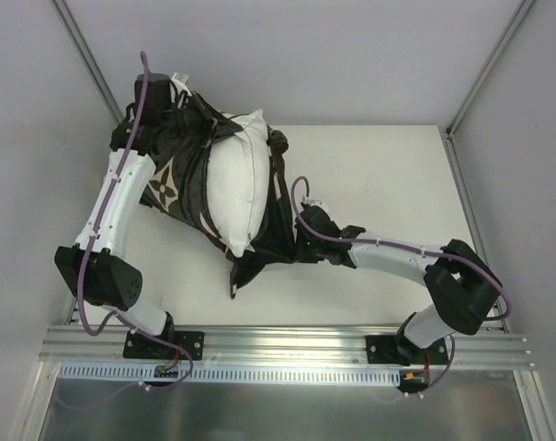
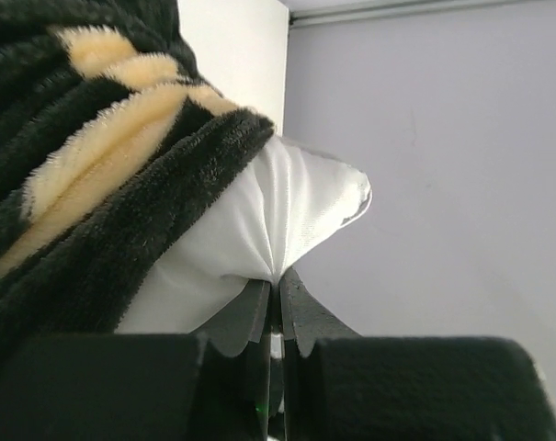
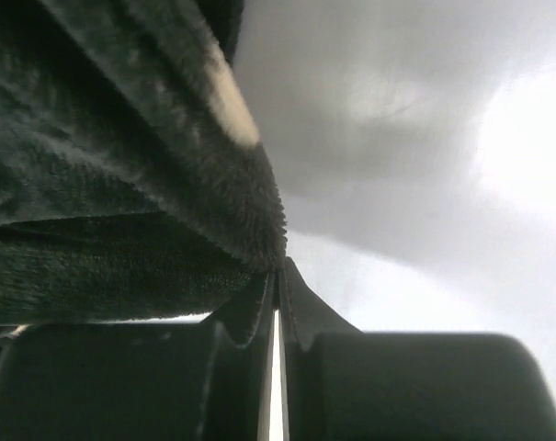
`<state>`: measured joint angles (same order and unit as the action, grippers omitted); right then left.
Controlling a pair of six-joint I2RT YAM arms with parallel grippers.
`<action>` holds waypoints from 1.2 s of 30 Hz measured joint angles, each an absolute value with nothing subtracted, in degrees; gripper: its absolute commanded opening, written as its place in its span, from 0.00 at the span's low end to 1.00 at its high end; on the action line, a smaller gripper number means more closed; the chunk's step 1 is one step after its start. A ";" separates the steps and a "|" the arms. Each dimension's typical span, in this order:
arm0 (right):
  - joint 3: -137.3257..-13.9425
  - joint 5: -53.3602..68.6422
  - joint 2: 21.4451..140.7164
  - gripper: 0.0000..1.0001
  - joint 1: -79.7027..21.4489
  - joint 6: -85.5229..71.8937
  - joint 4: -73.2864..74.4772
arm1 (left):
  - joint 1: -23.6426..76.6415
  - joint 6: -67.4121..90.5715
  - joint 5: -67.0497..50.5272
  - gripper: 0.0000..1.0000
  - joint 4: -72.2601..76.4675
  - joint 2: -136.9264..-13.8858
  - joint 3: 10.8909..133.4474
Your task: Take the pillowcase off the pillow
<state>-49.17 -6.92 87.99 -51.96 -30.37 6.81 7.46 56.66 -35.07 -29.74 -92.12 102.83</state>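
Observation:
The white pillow (image 1: 238, 179) hangs from my left gripper over the middle left of the table, half out of the black pillowcase (image 1: 176, 188) with tan motifs, which bunches round it. My left gripper (image 1: 172, 99) is just left of centre, shut on a corner of the pillow (image 2: 296, 207), and the pillowcase (image 2: 85, 193) hangs beside it. My right gripper (image 1: 300, 243) is at the pillowcase's near right side, shut on its black edge (image 3: 167, 211). Both grippers' fingertips meet with fabric pinched between them, the left (image 2: 278, 280) and the right (image 3: 278, 268).
The white table (image 1: 379, 184) has bare surface to the right of the bundle. Grey walls and metal frame posts (image 1: 85, 55) close in the back and sides. A metal rail (image 1: 287, 344) carries the arm bases at the near edge.

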 measured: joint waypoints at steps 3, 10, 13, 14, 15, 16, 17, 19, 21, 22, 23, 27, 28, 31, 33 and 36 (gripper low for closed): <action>-50.11 -4.23 87.74 0.33 -48.01 -26.28 10.11 | 11.79 56.60 -33.23 0.00 -27.18 -89.54 97.34; -50.59 -5.32 77.71 0.84 -45.65 -17.93 21.47 | 21.54 56.66 -28.97 0.00 -23.66 -92.47 93.89; -50.85 -5.82 71.18 0.84 -45.28 -17.21 23.22 | 23.62 56.93 -28.05 0.00 -22.15 -94.85 93.89; -50.96 -5.91 69.04 0.84 -45.08 -17.21 23.20 | 24.10 57.08 -27.88 0.00 -21.80 -95.57 93.91; -51.03 -6.02 67.02 0.87 -44.86 -17.21 23.00 | 24.47 57.23 -27.81 0.00 -21.47 -96.27 93.91; -51.03 -5.98 65.21 0.88 -44.73 -17.30 22.57 | 24.82 57.36 -27.77 0.00 -21.26 -96.77 93.91; -50.98 -5.87 63.53 0.90 -44.60 -17.34 21.78 | 24.99 57.47 -27.77 0.00 -21.19 -97.10 93.93; -50.92 -5.28 61.01 0.93 -44.58 -17.52 19.29 | 25.21 57.58 -27.77 0.00 -21.02 -97.47 93.91; -50.98 -3.95 60.27 0.96 -44.58 -17.80 15.55 | 25.19 57.69 -27.77 0.00 -20.67 -97.49 93.93; -51.11 -3.38 60.51 0.96 -44.58 -17.91 14.46 | 25.17 57.69 -27.77 0.00 -20.43 -97.49 93.93; -51.33 -2.37 61.30 0.97 -44.58 -17.96 13.04 | 25.19 57.69 -27.77 0.00 -20.32 -97.49 93.93; -54.13 1.13 68.38 0.96 -44.60 -18.04 8.32 | 25.41 57.69 -27.79 0.00 -20.27 -97.49 93.93; -54.65 2.04 70.02 0.96 -44.60 -18.13 7.14 | 25.47 57.67 -27.79 0.00 -20.27 -97.49 93.93; -56.12 3.92 74.67 0.96 -44.84 -18.17 4.19 | 25.58 57.65 -28.08 0.00 -20.23 -97.49 93.93; -57.54 4.51 77.47 0.96 -44.99 -18.17 2.66 | 25.56 57.60 -28.58 0.00 -20.18 -97.49 93.93; -58.81 5.54 81.12 0.96 -45.23 -18.46 -0.89 | 25.56 57.58 -29.65 0.00 -20.18 -97.49 93.91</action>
